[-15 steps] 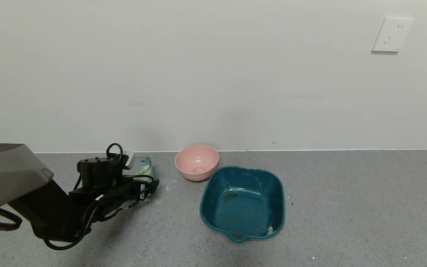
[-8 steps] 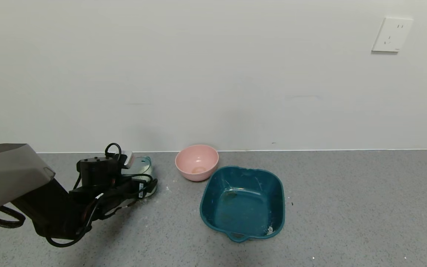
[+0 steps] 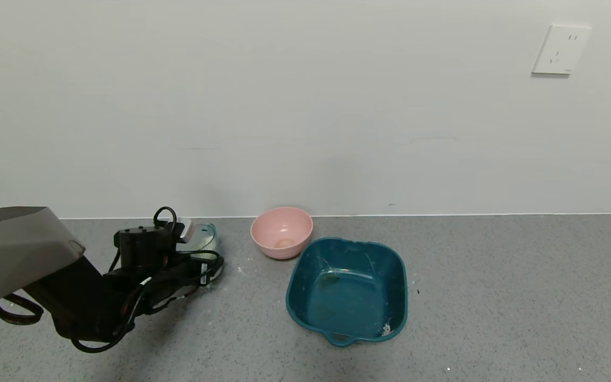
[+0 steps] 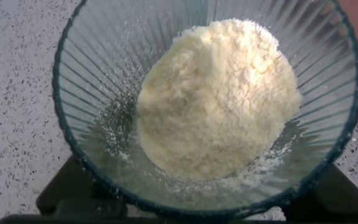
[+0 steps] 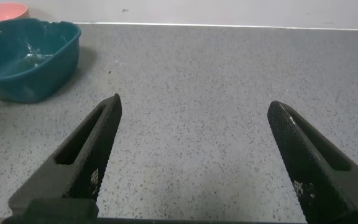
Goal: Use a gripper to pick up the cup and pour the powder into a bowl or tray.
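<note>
The left end effector (image 3: pixel 199 265) has barely moved since a moment ago; it has slid just a little toward the middle of the table and still sits low by the cup (image 3: pixel 206 245). Its black fingers (image 4: pixel 67 190) are closing on both sides of the cup, not yet pinching it. The cup stands on the grey speckled table (image 3: pixel 496 297), near the wall and to the left of the pink bowl (image 3: pixel 281 232). A big heap of white powder (image 4: pixel 219 99) fills the cup. The teal tray (image 3: pixel 347 289) lies just beside the pink bowl, well apart from the cup, with a few white crumbs in one corner. The right end effector (image 5: pixel 197 155) hangs over bare table with its fingers spread wide. The wall is plain white and has a white socket (image 3: pixel 560 49) on it.
</note>
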Controlling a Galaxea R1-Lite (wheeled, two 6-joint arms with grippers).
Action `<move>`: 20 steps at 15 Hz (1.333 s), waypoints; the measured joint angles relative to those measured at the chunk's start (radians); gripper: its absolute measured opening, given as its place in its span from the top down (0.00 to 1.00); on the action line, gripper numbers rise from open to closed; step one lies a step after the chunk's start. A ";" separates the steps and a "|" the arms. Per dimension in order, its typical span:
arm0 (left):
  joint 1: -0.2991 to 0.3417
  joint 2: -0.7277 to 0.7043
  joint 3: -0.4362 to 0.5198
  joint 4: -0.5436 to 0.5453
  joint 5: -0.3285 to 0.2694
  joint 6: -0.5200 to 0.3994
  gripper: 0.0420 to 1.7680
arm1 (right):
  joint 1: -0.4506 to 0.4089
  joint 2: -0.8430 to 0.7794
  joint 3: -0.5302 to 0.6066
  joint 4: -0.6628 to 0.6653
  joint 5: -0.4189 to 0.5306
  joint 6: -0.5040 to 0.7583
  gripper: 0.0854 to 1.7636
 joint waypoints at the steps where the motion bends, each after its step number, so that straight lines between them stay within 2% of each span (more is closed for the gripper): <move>1: 0.000 0.002 -0.001 -0.001 0.000 0.001 0.26 | 0.000 0.000 0.000 0.000 0.000 0.000 0.03; 6: -0.001 0.002 -0.001 0.000 -0.001 0.003 0.27 | 0.000 0.000 0.000 0.000 0.000 0.000 0.03; 10: -0.010 -0.034 -0.007 0.026 0.001 0.041 0.27 | 0.000 0.000 0.000 0.000 0.000 0.000 0.03; 16: -0.049 -0.161 -0.036 0.152 0.015 0.051 0.28 | 0.000 0.000 0.000 0.000 0.000 0.000 0.03; 20: -0.114 -0.267 -0.051 0.267 0.070 0.061 0.28 | 0.000 0.000 0.000 0.000 0.000 0.000 0.03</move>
